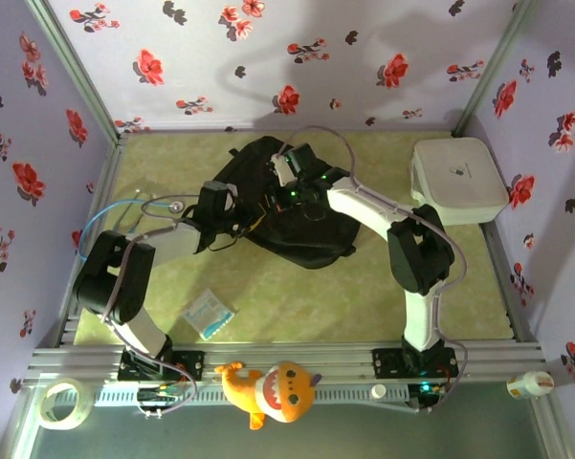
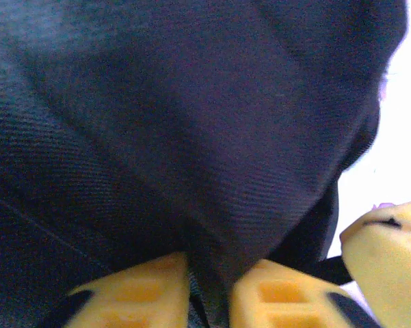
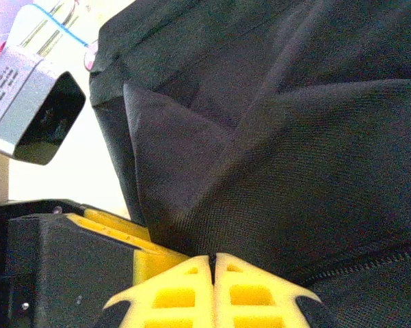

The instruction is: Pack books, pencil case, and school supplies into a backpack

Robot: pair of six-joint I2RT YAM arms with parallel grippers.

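The black backpack (image 1: 301, 229) lies slumped in the middle of the table, with both arms reaching into its upper left part. My left gripper (image 1: 232, 208) is shut on a fold of the backpack's fabric (image 2: 191, 137), which bunches between its yellow fingers (image 2: 140, 283). My right gripper (image 1: 287, 186) is shut too, its tips (image 3: 212, 263) pinching the backpack's cloth (image 3: 314, 171) just above a zipper line (image 3: 369, 263). The books and the pencil case are out of view.
A white rounded-square box (image 1: 457, 180) sits at the back right. A flat pale blue-white packet (image 1: 209, 313) lies at the front left. On the front rail are a plush toy (image 1: 268, 387), a tape roll (image 1: 62, 402) and a small bottle (image 1: 528, 384).
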